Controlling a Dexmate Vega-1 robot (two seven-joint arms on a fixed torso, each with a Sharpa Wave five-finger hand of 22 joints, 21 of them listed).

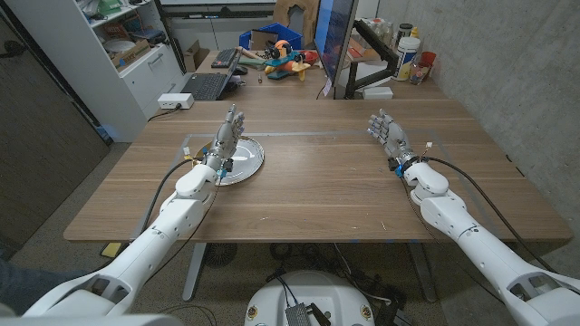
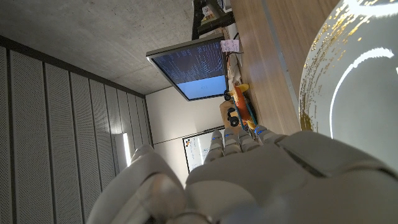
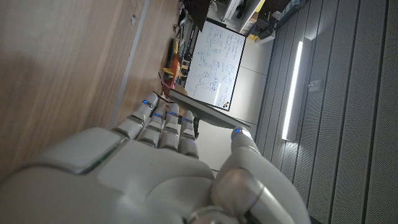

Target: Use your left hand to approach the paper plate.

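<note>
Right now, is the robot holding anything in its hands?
No. The left hand is over the paper plate with straight fingers, gripping nothing. The right hand is open too.

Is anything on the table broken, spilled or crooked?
Nothing stands out. The paper plate lies flat on the wooden table, with the left robot hand over it and the right robot hand apart.

Overall light: even, fairly bright indoor light, soft shadows under the arms on the table (image 1: 326, 195).
Light source: a ceiling strip lamp (image 3: 292, 87) blows out white.
Glare: paper plate (image 2: 360, 74) has bright curved reflections, shiny in the head view too.
Focus: left hand (image 2: 249, 180) and right hand (image 3: 149, 174) are soft up close.
Distortion: head view bends at the edges.
</note>
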